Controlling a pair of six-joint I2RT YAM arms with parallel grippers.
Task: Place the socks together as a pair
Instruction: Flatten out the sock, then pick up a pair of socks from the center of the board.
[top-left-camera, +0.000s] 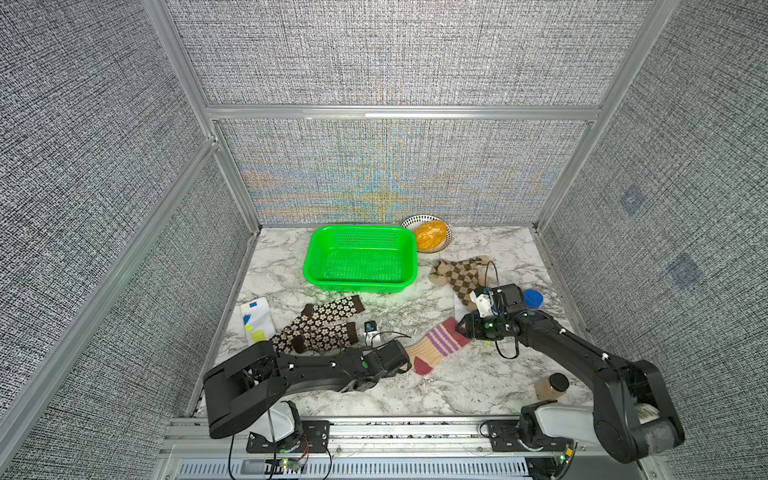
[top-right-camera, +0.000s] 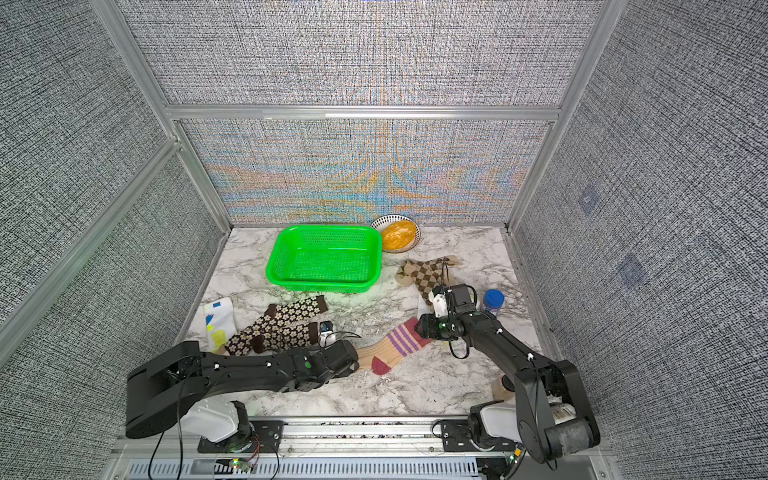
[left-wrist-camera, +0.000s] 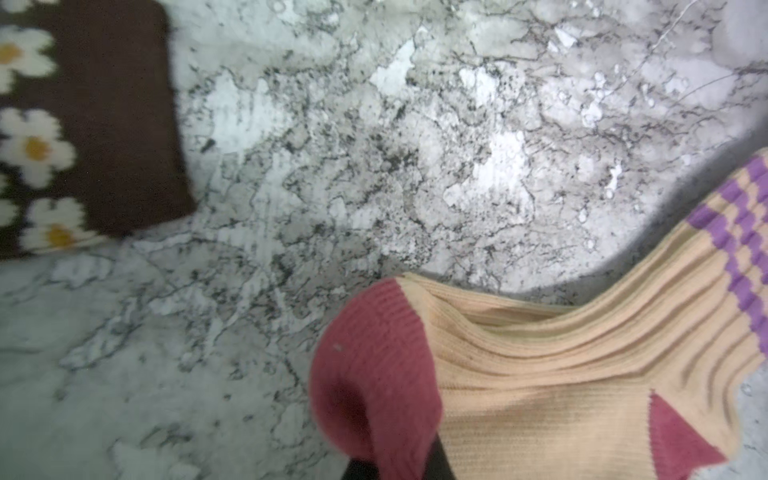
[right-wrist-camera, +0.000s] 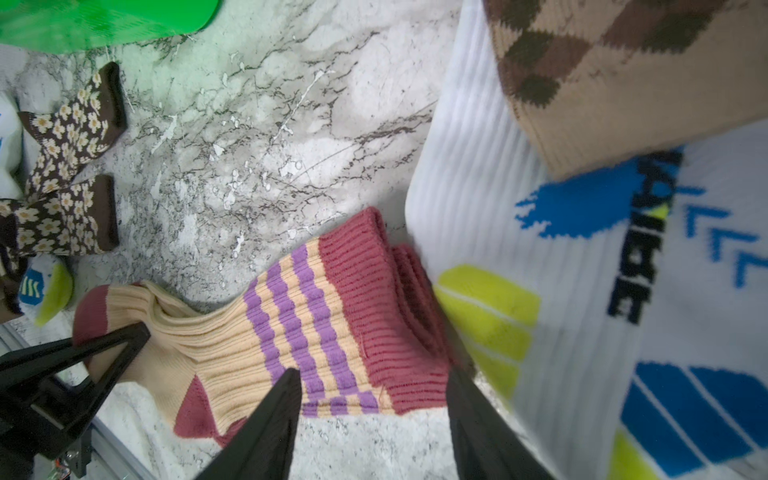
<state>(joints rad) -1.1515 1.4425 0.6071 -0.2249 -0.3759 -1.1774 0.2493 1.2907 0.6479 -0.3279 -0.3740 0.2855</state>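
Two peach purple-striped socks (top-left-camera: 436, 345) lie stacked at the near middle of the marble table (top-left-camera: 465, 386). My left fingers (right-wrist-camera: 131, 334) are pinched tight on their red toe end, at the left. My right fingers (right-wrist-camera: 274, 411) stand apart, straddling the red cuffs at the right end.

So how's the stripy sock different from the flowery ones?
The peach striped sock has purple stripes and dark red ends; the brown flowered socks have cream daisies. The left gripper pinches the peach striped sock's toe; the brown flowered socks lie untouched. Both are socks on the marble table.
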